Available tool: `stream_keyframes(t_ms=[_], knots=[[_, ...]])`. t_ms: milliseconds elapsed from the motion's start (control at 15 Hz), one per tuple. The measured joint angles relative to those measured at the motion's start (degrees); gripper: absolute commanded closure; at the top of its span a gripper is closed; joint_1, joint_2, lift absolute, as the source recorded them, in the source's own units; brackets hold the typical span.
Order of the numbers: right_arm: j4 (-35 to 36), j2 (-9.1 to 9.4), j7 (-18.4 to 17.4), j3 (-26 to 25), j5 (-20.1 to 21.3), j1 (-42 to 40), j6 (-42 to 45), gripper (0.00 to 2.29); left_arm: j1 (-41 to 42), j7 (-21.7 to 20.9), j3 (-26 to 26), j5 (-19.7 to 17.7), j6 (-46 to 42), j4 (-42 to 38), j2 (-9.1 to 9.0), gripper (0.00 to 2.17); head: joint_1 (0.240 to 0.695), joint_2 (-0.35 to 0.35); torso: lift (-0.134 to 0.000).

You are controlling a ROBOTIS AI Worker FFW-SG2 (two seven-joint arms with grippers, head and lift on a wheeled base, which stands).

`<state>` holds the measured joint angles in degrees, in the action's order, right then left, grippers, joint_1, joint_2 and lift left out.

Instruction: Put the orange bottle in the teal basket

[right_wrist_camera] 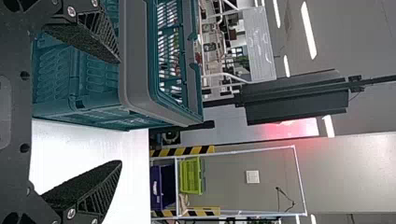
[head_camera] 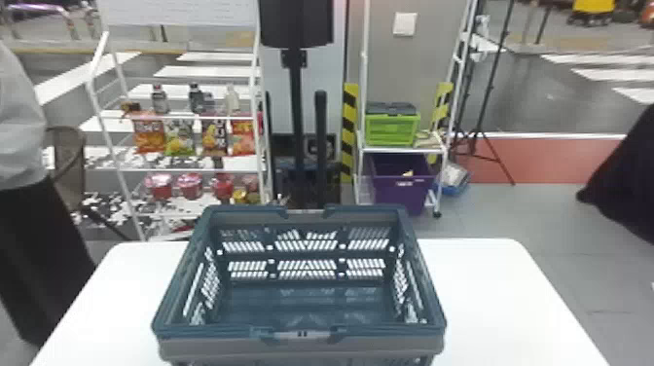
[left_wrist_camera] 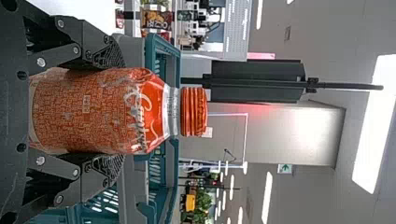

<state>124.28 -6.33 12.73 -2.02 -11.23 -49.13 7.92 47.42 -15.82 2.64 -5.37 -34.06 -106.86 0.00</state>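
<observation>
The teal basket [head_camera: 299, 331] stands upright on the white table, and its floor is bare. In the left wrist view the orange bottle [left_wrist_camera: 88, 112], capped, is held between the fingers of my left gripper [left_wrist_camera: 114, 112], which is shut on its body. The basket's rim [left_wrist_camera: 173, 51] lies beyond the bottle there, and the bottle is outside the basket, upright in the room. My right gripper [right_wrist_camera: 119, 112] stands open in the right wrist view with nothing between its fingers, close to a corner of the basket [right_wrist_camera: 135, 60].
The white table [head_camera: 501, 292] extends to both sides of the basket. Behind it are a shelf with snack bags [head_camera: 180, 134], a black stand [head_camera: 296, 97] and a rack holding a green crate [head_camera: 391, 129] and a purple bin [head_camera: 401, 187].
</observation>
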Motion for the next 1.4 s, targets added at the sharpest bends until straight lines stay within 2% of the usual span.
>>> stream_keyframes(t_ms=[800,1200,1400], knots=[[-1.22,0.07,-0.17,0.09,0.14,1.84,-1.14,0.12,-1.26,0.06,0.07,0.03,2.03,-0.55,0.0,0.59,0.499,0.0,0.0],[-2.26,0.0,-0.25,0.0,-0.09,3.18,-2.24,0.12,0.68,0.68,1.67,0.62,8.74,-13.09,0.0,0.59,0.499,0.0,0.0],[-3.07,0.0,-0.57,-0.08,-0.3,3.99,-2.67,0.12,-0.78,0.61,3.75,1.15,19.4,-20.05,0.0,0.59,0.499,0.0,0.0]])
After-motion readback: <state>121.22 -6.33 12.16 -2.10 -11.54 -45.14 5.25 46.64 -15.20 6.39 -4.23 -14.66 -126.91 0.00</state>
